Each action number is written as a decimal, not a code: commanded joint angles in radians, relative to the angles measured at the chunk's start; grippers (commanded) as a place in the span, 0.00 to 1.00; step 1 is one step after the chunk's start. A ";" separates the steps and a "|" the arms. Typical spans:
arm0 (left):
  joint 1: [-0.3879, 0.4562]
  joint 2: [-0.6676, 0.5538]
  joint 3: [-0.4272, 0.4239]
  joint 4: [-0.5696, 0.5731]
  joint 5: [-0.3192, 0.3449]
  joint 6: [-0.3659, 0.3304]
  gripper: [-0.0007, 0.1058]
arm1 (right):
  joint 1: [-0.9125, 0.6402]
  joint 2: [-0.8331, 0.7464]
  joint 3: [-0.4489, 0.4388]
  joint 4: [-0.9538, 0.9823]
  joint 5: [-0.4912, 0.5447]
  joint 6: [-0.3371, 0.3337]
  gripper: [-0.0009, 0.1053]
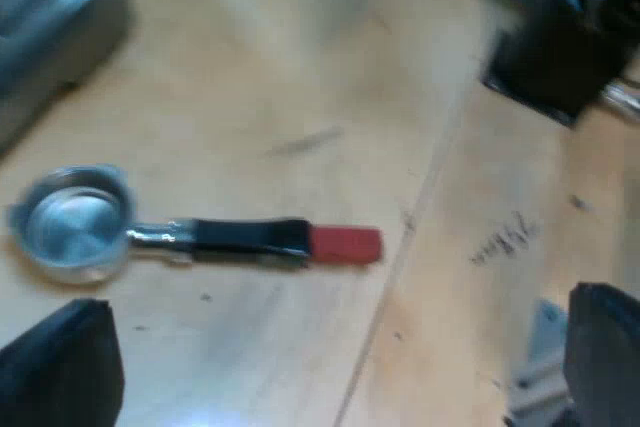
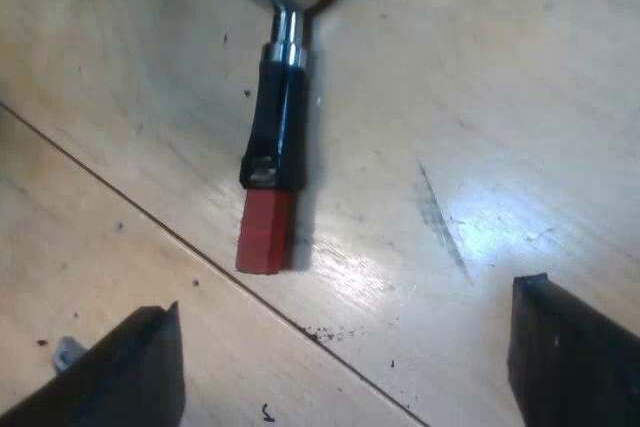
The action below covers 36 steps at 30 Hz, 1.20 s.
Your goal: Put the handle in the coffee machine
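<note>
Holder point(image 1: 200, 237) flat on table point(image 1: 300, 67); left tool point(image 1: 330, 367), right tool point(image 2: 345, 347) above, both spread wide, empty.

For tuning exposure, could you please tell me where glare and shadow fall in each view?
Right wrist view: bright glare on the table near the holder, which casts a thin shadow; left wrist view: the holder's metal cup gleams.

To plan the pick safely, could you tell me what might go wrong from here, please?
1. Both the open left gripper and the open right gripper hover near the metal holder with the dark, red-ended handle, so the arms might collide if both reach for it.
2. It lies flat on the wooden table, so whichever gripper closes on it may scrape the wood or slip off.
</note>
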 commanded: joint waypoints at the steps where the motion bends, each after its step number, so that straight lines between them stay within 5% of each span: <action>1: -0.037 0.011 -0.007 -0.003 -0.005 0.017 0.85 | 0.076 0.019 -0.010 -0.041 0.056 0.058 0.66; 6: -0.099 0.020 -0.007 -0.003 -0.094 0.102 0.85 | 0.252 0.076 -0.010 -0.102 0.202 0.133 0.66; 10: -0.107 0.020 -0.007 -0.001 -0.110 0.117 0.85 | 0.310 0.107 -0.010 -0.108 0.247 0.148 0.66; 14: -0.107 0.020 -0.005 -0.001 -0.110 0.117 0.85 | 0.400 0.174 -0.006 -0.114 0.353 0.239 0.66; 26: -0.107 0.020 -0.005 -0.001 -0.110 0.117 0.85 | 0.428 0.311 -0.006 -0.141 0.364 0.340 0.65; 28: -0.107 0.020 -0.005 -0.001 -0.110 0.117 0.85 | 0.428 0.329 -0.006 -0.168 0.364 0.347 0.60; 36: -0.107 0.020 -0.003 0.039 -0.103 0.137 0.85 | 0.428 0.387 -0.006 -0.219 0.364 0.365 0.11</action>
